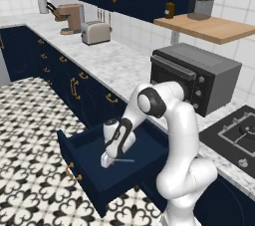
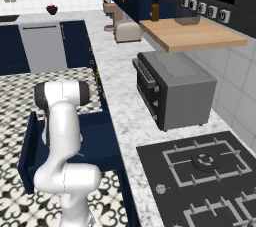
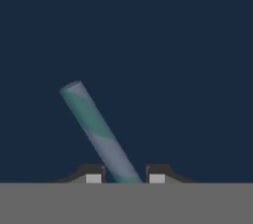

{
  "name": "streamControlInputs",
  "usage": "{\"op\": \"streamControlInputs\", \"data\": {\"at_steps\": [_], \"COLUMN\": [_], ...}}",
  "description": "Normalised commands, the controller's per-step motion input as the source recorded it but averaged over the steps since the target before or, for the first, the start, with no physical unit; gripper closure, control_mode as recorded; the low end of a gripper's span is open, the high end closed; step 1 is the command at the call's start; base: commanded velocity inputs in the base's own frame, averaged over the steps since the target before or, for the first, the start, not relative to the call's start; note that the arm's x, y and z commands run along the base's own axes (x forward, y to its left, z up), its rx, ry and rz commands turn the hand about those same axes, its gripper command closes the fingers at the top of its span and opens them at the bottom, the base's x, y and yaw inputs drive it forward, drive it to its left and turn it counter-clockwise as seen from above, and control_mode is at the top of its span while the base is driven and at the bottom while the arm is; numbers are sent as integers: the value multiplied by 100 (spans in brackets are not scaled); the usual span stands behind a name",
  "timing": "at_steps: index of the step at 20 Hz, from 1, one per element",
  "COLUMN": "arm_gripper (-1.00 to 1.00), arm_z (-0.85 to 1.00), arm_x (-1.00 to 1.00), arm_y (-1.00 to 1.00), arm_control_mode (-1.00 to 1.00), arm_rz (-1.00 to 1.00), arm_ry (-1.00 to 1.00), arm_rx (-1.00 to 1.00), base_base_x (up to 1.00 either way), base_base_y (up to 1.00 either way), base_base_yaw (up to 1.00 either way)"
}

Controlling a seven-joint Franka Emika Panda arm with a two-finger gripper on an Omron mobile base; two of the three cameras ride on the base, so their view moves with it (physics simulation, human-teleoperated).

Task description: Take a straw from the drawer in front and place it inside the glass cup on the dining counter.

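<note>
end effector (image 1: 110,160) is down inside the pulled-out drawer (image 1: 94,170), fingers (image 3: 94,174) sitting on either side of the straw (image 3: 96,129). looks like they're pinching it, but honestly can't tell if it's gripped tight. straw lies flat on the navy drawer floor, a pale stick with greenish stripes, poking out sideways from the fingertips in the left base view.

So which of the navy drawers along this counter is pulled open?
The wide drawer right below the arm, jutting out over the tiled floor, with the gripper down inside it at the straw. The other brass-handled fronts sit flush.
</note>
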Motion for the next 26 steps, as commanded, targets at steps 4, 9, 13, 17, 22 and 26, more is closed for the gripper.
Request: {"op": "streamControlInputs", "data": {"at_steps": [4,9,13,17,22,26], "arm_gripper": [100,100,100,100,100,100], "arm_z": [24,98,100,100,100,100], "arm_x": [6,-7,-3,0,0,0], "arm_y": [0,0,0,0,0,-4], "arm_control_mode": [-100,-100,-100,-100,-100,-100], "arm_rz": [0,-1,-9,-20,-28,-29], "arm_ry": [0,-6,-1,0,0,4], "arm_rx": [2,12,16,6,0,-1], "base_base_x": [0,0,0,0,0,0], "base_base_y": [0,0,0,0,0,0], "base_base_yaw": [0,0,0,0,0,0]}}
